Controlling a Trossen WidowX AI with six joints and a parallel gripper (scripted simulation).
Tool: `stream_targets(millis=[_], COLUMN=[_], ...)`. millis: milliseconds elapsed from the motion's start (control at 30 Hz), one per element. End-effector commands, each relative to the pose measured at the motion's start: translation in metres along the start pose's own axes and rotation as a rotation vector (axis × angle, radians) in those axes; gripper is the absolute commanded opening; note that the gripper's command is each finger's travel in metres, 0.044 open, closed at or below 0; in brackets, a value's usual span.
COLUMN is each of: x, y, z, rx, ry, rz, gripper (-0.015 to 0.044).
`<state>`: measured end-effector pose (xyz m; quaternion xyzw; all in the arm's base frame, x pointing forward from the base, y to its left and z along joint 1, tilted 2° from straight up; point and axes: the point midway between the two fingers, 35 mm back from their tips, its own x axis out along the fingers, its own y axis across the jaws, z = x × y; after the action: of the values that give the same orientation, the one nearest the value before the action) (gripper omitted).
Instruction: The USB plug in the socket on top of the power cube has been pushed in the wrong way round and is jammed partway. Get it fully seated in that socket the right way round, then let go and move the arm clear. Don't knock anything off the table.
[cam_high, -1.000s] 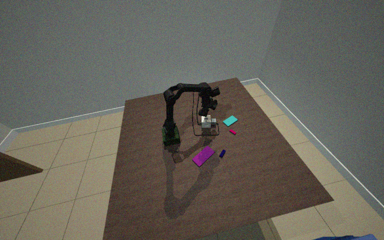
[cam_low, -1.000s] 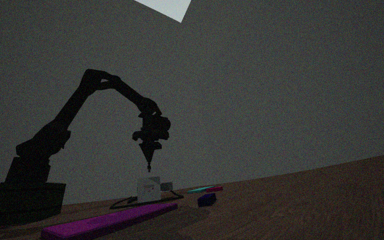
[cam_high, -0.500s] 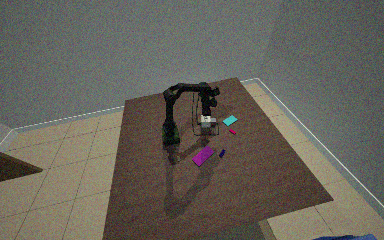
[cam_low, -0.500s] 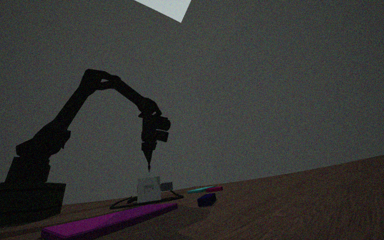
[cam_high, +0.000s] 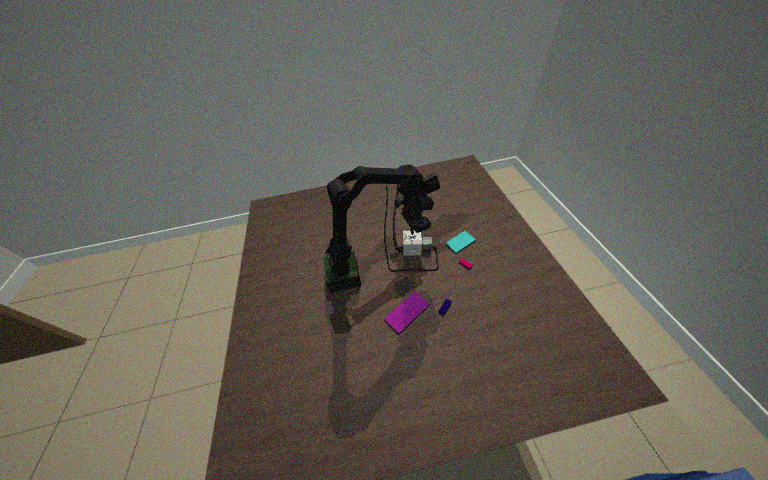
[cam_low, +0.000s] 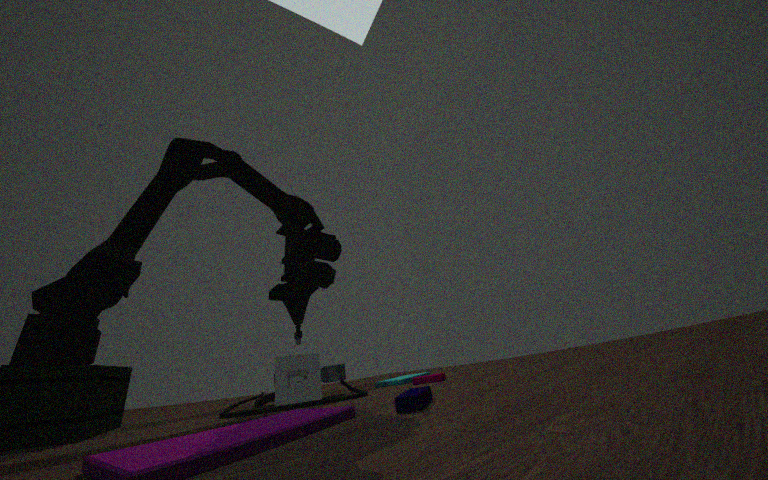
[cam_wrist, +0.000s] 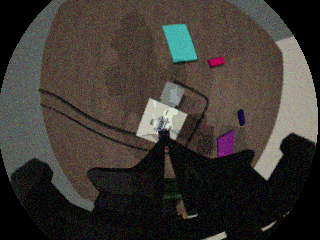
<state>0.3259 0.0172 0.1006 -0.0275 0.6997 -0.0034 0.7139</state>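
The white power cube (cam_high: 412, 249) (cam_low: 297, 390) (cam_wrist: 146, 122) stands on the table, with dark socket markings on its top. My gripper (cam_high: 412, 231) (cam_low: 298, 328) (cam_wrist: 166, 142) points down over the cube and is shut on the USB plug (cam_low: 298, 340). The plug's small light tip hangs below the fingertips, with a narrow gap between it and the cube's top in the exterior view. The plug is out of the socket. Which way round it faces is too small to tell, and the fingers partly hide the socket in the wrist view.
A grey block (cam_high: 427, 241) (cam_low: 333, 372) (cam_wrist: 172, 94) sticks out from the cube's side, with a black cable (cam_high: 413, 270) (cam_wrist: 206, 102) looping around. A cyan slab (cam_high: 461, 241) (cam_wrist: 180, 43), red block (cam_high: 465, 263) (cam_wrist: 216, 62), navy block (cam_high: 445, 307) (cam_low: 413, 400) and magenta slab (cam_high: 407, 313) (cam_low: 220, 441) lie nearby.
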Motion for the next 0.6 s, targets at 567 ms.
stream_targets(millis=[567], x=[0.0003], y=[0.0001], z=[0.0001], rx=[-0.564], ry=[0.000], rz=[0.000], gripper=[0.0000])
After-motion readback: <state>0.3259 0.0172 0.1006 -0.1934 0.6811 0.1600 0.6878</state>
